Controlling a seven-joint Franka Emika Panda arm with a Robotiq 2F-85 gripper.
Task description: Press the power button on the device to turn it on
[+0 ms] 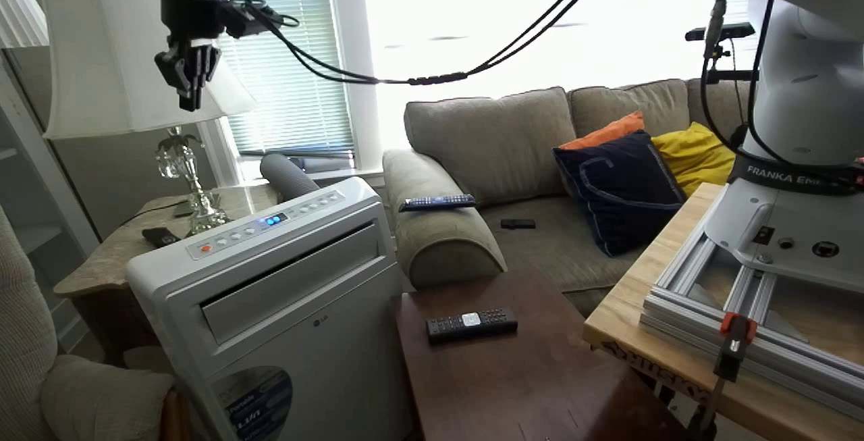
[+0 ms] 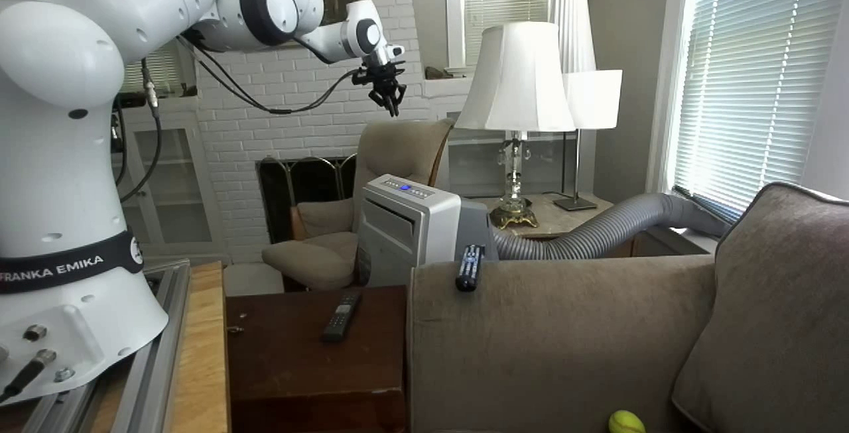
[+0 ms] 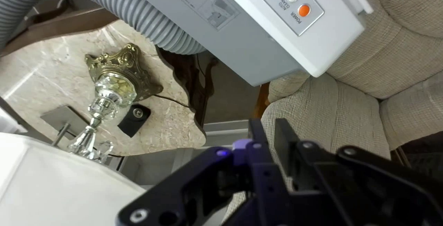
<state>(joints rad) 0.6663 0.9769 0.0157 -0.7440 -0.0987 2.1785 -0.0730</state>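
The fingers (image 3: 258, 135) are held slightly apart; the air conditioner (image 1: 290, 316), presumably heavy and rigid, should be contacted only at its orange power button (image 3: 304, 10), pressed gently

In an exterior view I look slightly down, the air conditioner (image 1: 290, 313) close at eight o'clock, the sofa (image 1: 513, 157) beyond at one, my arm's base (image 1: 810, 110) at three. In an exterior view I face the brick wall (image 2: 232, 131) across that sofa, my arm's base near at nine. Both exterior views share the lamp (image 2: 517, 81). My wrist view points steeply down (my gripper (image 3: 269, 127) at five, air conditioner at one).
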